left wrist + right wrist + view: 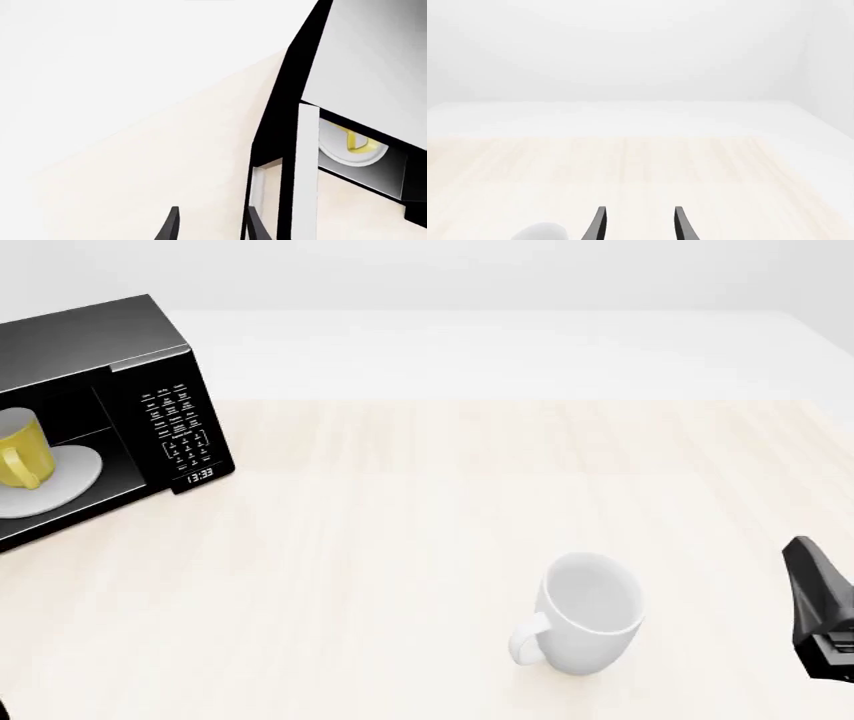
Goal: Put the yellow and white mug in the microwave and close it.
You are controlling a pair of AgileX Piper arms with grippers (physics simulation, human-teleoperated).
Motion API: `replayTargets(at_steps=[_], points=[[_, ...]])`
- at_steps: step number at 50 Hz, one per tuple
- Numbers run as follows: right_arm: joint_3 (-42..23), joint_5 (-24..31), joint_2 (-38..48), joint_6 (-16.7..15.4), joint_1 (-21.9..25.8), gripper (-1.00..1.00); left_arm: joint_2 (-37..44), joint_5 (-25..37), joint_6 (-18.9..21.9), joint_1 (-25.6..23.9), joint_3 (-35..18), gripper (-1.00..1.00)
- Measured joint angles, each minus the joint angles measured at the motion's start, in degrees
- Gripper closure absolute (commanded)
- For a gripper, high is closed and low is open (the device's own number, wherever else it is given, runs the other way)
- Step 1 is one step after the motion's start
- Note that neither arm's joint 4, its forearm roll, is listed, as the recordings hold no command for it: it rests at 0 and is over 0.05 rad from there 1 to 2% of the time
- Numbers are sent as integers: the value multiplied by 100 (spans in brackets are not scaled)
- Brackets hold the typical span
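The black microwave [94, 340] stands open at the table's far left, with its keypad [180, 430] and clock [199, 475] facing me. The yellow and white mug [20, 450] stands upright inside on the white turntable plate [78, 475]. The left wrist view also shows the mug [357, 142] on the plate [347, 155], past a dark upright panel [283, 140] that looks like the open door's edge. My left gripper [212, 227] is open and empty, one finger close beside that panel. My right gripper [639, 227] is open and empty.
A larger all-white mug [587, 615] stands upright at the front middle of the table, handle to the left; its rim shows in the right wrist view [540, 232]. The right arm [821, 605] is at the right edge. The left arm is outside the front view.
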Motion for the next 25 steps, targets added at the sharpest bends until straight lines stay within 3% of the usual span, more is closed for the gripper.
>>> replayTargets(at_steps=[25], points=[[0,-2,4,-2,-1,-100,121,-89,-115,-515,9,-100]])
